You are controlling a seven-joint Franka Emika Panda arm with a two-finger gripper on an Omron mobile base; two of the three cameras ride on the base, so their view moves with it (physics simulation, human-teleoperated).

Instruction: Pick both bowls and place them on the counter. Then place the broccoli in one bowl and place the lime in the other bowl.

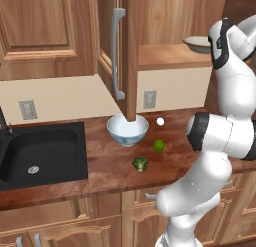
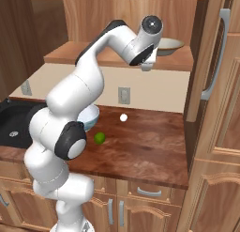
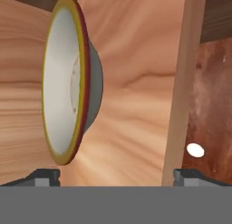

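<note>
The deep white bowl with blue outside (image 1: 127, 130) stands on the counter (image 1: 110, 166), and the arm half hides this bowl (image 2: 92, 115) in the right base view. Right of it lie the lime (image 1: 159, 145) (image 2: 99, 138) and, nearer the front edge, the broccoli (image 1: 140, 164). The shallow beige bowl (image 1: 197, 43) (image 2: 171, 46) rests on the cabinet shelf. The arm reaches up to that shelf. In the hand view my gripper (image 3: 115, 177) is open with nothing between its fingers, and the beige bowl (image 3: 68, 82) lies just ahead, toward the left fingertip (image 3: 45, 177).
A small white sphere (image 1: 160, 121) (image 2: 123, 117) (image 3: 195, 150) lies on the counter behind the lime. The cabinet door (image 1: 117, 51) (image 2: 218, 52) hangs open beside the shelf. A black sink (image 1: 40, 151) is set into the counter's left end.
</note>
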